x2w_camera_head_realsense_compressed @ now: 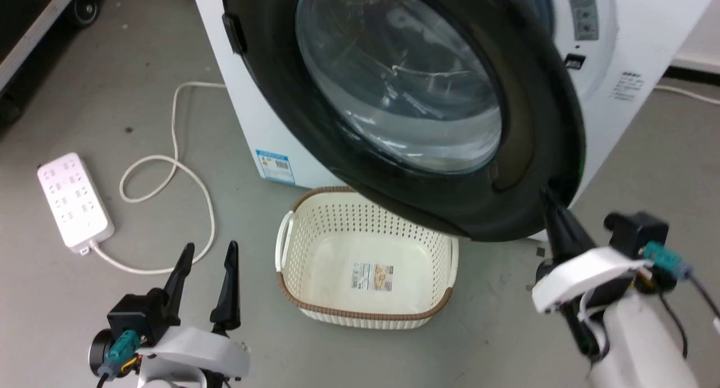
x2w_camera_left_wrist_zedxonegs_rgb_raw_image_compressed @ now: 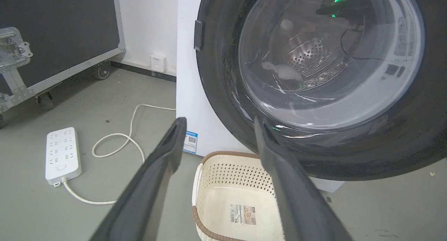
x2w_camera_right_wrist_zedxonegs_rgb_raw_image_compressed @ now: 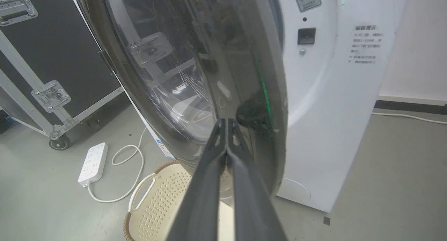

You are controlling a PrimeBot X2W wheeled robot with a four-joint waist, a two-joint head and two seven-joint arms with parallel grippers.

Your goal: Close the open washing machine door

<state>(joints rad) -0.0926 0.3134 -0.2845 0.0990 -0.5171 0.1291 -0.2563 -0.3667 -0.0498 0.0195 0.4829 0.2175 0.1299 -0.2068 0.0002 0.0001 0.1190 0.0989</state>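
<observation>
Head view: round glossy black washing machine door, bulging glass.

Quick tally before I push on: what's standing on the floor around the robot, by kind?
washing machine, door ajar: 1
cream basket: 1
white power strip: 1
black wheeled case: 1
Total: 4
</observation>
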